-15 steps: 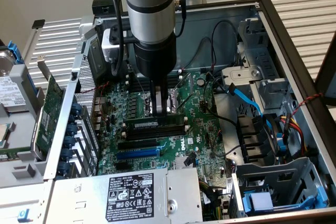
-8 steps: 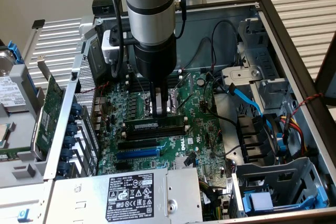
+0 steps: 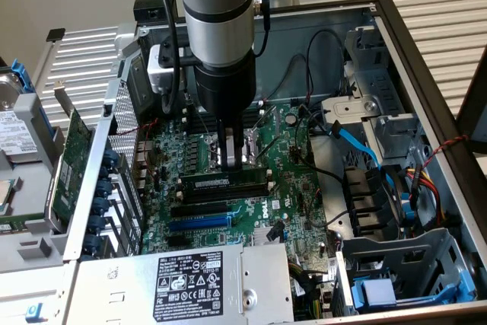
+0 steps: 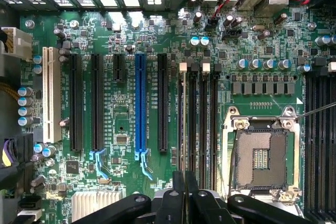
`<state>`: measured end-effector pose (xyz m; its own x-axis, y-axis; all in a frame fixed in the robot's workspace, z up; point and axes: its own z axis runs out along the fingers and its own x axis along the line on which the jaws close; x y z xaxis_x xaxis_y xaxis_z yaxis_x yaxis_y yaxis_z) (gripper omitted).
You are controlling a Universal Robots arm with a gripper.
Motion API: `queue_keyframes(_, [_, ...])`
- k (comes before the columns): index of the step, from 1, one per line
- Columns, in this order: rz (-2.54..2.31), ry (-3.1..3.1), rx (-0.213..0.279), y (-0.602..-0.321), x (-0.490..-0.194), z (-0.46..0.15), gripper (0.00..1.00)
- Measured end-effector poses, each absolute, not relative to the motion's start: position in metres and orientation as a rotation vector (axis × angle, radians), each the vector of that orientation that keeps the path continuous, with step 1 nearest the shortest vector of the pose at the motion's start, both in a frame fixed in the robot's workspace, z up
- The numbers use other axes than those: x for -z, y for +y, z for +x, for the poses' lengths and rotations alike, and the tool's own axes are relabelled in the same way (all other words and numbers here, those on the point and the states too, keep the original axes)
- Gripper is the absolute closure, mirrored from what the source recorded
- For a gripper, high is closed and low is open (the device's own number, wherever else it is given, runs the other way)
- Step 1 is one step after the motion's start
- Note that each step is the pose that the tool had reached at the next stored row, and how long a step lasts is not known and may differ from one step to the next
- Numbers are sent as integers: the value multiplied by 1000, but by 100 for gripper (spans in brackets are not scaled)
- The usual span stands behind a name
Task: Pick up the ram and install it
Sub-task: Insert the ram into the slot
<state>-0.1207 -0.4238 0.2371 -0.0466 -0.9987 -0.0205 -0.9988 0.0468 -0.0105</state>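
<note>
The ram (image 3: 205,181) is a thin green stick with a white label. It stands on edge in a long black slot on the motherboard (image 3: 289,188), just in front of the CPU socket (image 4: 260,158). In the wrist view the ram (image 4: 182,129) appears edge-on, running straight up from between the fingertips. My gripper (image 3: 233,164) comes straight down from the arm onto the middle of the stick's top edge. There the gripper (image 4: 185,182) is shut, its two dark fingers (image 4: 178,192) closed on either side of that edge.
Empty black memory slots (image 4: 202,129) lie beside the ram. A blue expansion slot (image 4: 139,103) and several black ones are further along the board. Cables and a blue SATA lead (image 3: 358,142) crowd the exterior view's right. A green expansion card (image 3: 72,161) stands outside the case wall.
</note>
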Motion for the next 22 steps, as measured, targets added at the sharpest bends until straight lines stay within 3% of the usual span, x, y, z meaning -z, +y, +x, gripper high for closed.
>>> queue_keyframes(22, [-2154, 2257, -10, -422, -231, -121, 87])
